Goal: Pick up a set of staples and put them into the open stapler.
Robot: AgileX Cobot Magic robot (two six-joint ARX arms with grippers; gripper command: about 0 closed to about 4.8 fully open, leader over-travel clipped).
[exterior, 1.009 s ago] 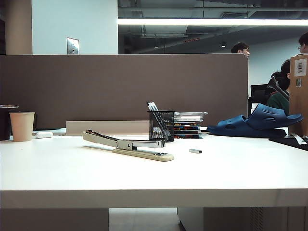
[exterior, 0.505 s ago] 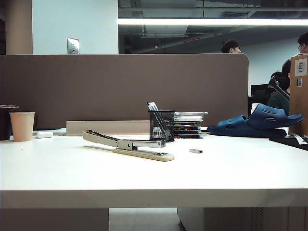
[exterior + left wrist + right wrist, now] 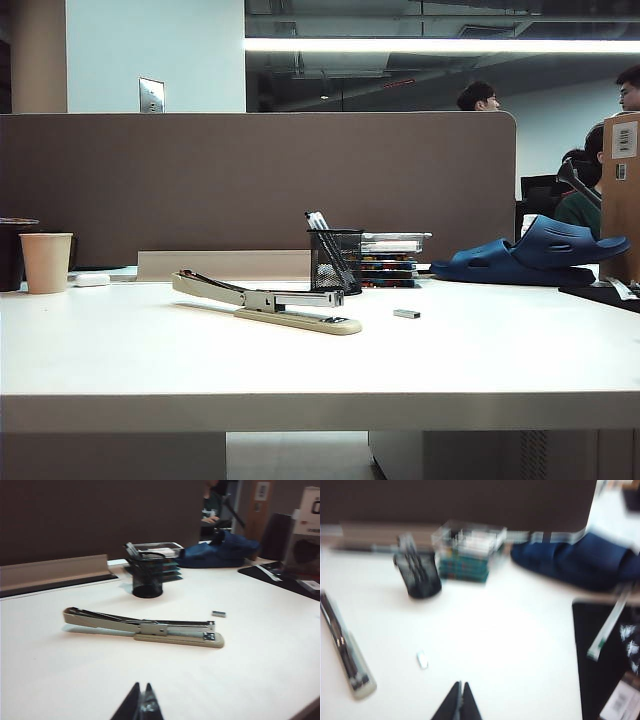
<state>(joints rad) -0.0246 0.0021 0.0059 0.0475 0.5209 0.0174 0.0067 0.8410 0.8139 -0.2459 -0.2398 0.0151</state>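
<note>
The left gripper [image 3: 141, 705] is hovering above the near part of the white table [image 3: 480, 370], its two dark fingertips pressed together and holding nothing. Beyond it, toward the middle of the table, the long beige stapler [image 3: 145, 627] is lying flat with its thin hinged arm lifted open, the silver magazine channel showing. Just to the right of the stapler's head, slightly farther back and not touching it, the tiny silver-grey set of staples [image 3: 218, 613] is resting on the table.

The right gripper [image 3: 459, 700] is also hanging over the table with its fingertips closed together and empty; its camera picture is blurred. In that view the set of staples [image 3: 422, 659] is lying a little beyond and left of the fingertips, with the stapler [image 3: 345, 652] farther left.

In the exterior view neither arm is showing. The stapler [image 3: 265, 301] is sitting mid-table, the staples [image 3: 406, 314] near its right end. Behind them a black mesh pen cup [image 3: 335, 261] is standing beside a stack of clear boxes [image 3: 392, 259]. A blue slipper [image 3: 535, 255] is lying far right, and a paper cup [image 3: 46, 262] is standing far left.
</note>
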